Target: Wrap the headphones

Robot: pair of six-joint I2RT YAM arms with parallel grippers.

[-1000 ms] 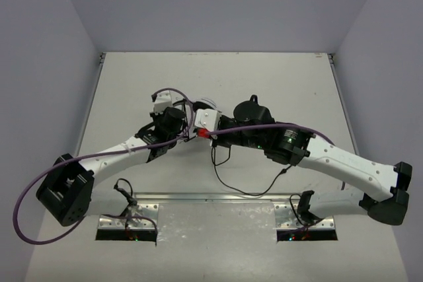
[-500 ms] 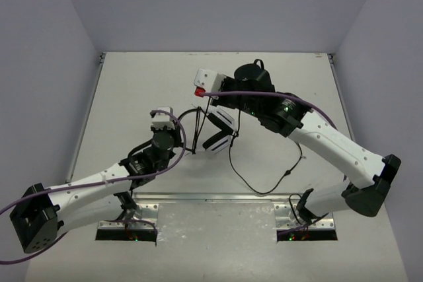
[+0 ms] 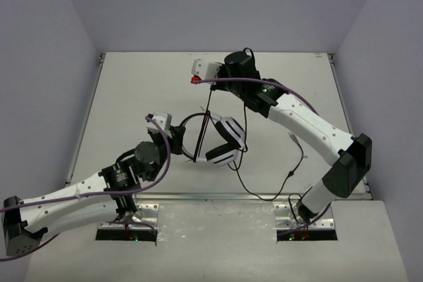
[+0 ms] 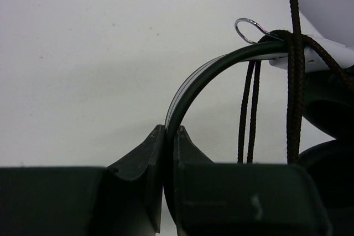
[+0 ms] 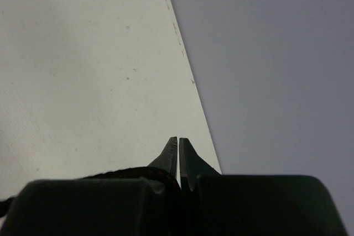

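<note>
We take the headphones (image 3: 227, 131) as our landmark; they are held up over the middle of the table (image 3: 132, 90), white earcups stacked one in front of the other. From above, the left gripper (image 3: 176, 142) meets the headband (image 3: 187, 122) on its left. The left wrist view shows the grip: the jaws are clamped on the thin black headband (image 4: 221, 63), with several strands of cable (image 4: 295, 81) hanging across it beside the earcup. From above, the cable (image 3: 205, 118) runs taut from the headphones to the right gripper (image 3: 210, 88) beyond them, while slack loops trail on their near right. The right wrist view shows that gripper (image 5: 178, 146) with its jaws pressed together, the cord (image 5: 127, 173) reaching them low at their base.
</note>
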